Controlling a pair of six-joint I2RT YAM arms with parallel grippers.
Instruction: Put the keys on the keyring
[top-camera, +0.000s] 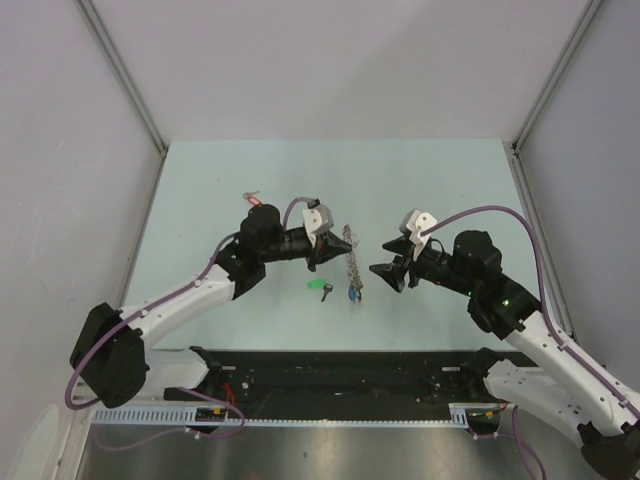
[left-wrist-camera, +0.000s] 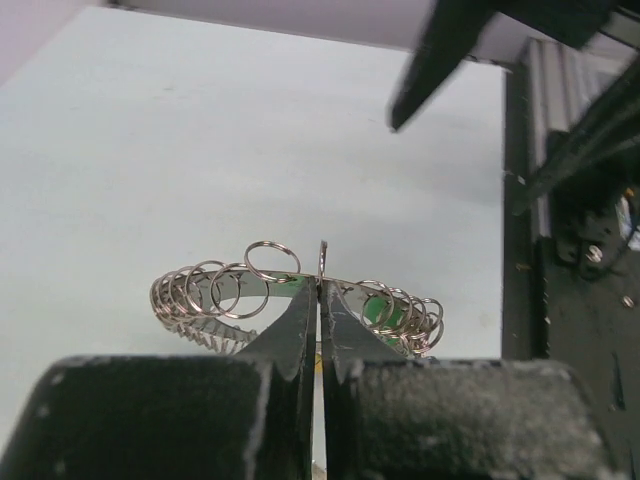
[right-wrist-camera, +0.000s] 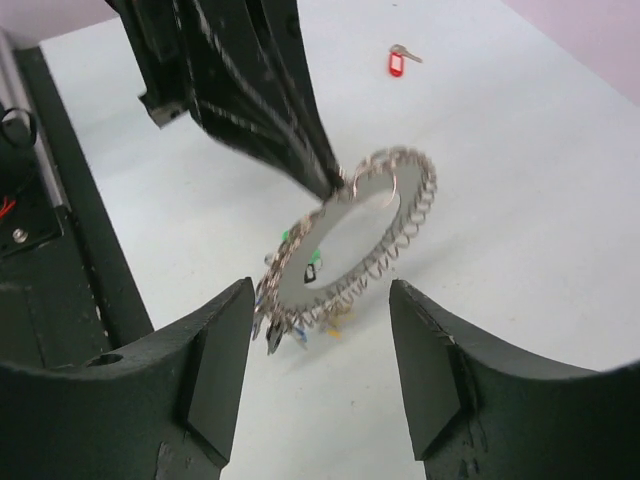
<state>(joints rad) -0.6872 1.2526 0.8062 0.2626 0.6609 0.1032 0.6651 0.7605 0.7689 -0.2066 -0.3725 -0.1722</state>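
Keyring (right-wrist-camera: 412, 200): pinched at rim by fully closed left claw (left-wrist-camera: 320, 300), raised on edge, long axis running near to far. Right claw (right-wrist-camera: 322, 330): gaping, empty, facing hoop's flat side. Green key (top-camera: 320, 285): flat on counter (top-camera: 250, 320), just left of hoop, nearer left claw.
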